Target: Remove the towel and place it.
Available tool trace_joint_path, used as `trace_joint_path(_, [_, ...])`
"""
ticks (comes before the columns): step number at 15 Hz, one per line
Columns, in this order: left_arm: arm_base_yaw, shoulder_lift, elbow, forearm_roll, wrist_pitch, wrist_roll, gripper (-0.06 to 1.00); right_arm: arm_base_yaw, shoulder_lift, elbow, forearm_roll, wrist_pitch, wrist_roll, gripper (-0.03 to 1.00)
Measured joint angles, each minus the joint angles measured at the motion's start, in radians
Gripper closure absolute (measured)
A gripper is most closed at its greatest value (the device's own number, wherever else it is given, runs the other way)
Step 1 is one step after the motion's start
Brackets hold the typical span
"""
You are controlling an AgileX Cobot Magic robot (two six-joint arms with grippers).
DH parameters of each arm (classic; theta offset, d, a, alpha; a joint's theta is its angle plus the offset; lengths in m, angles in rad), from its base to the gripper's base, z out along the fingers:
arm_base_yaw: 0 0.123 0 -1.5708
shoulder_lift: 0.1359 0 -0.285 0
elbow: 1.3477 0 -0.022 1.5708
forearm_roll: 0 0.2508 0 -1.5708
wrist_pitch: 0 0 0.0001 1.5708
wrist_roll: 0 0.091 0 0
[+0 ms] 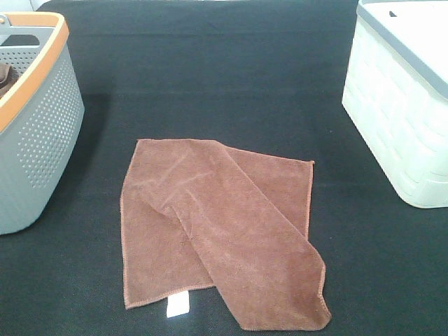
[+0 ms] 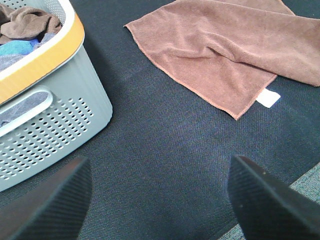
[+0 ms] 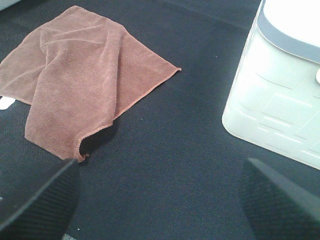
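Exterior high shows your towel (image 1: 217, 231) lying partly folded on the black mat (image 1: 224, 84) between grey basket (image 1: 35, 133) and white bin (image 1: 399, 126); left gripper (image 2: 160, 200) and right gripper (image 3: 160, 200) spread, empty.

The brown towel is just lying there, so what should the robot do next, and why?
Probably lower the right hand onto the towel's nearest folded corner. The towel lies loosely folded on the black table between the grey basket and the white bin. Both hands are open and empty, and that corner lies just ahead of the right one.
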Motion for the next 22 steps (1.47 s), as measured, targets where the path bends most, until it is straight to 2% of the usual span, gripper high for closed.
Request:
trace_joint_path(9, [0.007,-0.001,0.000,-0.001,0.000,0.003,0.22,-0.011,0.000,0.000,0.004,0.000,0.000,0.15])
trace_joint_path(10, [0.045,-0.001,0.000,-0.002,0.000,0.004,0.22,-0.055,0.000,0.000,0.004,0.000,0.000,0.15])
trace_joint_path(12, [0.186,-0.001,0.000,-0.002,-0.001,0.006,0.22,-0.200,0.000,0.000,0.004,0.000,0.000,0.15])
trace_joint_path(13, [0.186,-0.001,0.000,-0.002,-0.001,0.006,0.22,-0.200,0.000,0.000,0.004,0.000,0.000,0.15])
trace_joint_path(14, [0.314,-0.012,0.000,-0.002,-0.002,0.006,0.22,-0.311,0.000,0.000,0.004,0.000,0.000,0.15])
trace_joint_path(16, [0.430,-0.068,0.000,-0.002,-0.002,0.006,0.22,-0.446,0.000,0.000,0.004,0.000,0.000,0.15])
trace_joint_path(18, [0.487,-0.122,0.000,-0.002,-0.002,0.006,0.22,-0.496,0.000,0.000,0.004,0.000,0.000,0.15])
trace_joint_path(22, [0.493,-0.126,0.000,-0.002,-0.002,0.006,0.22,-0.500,0.000,0.000,0.004,0.000,0.000,0.15])
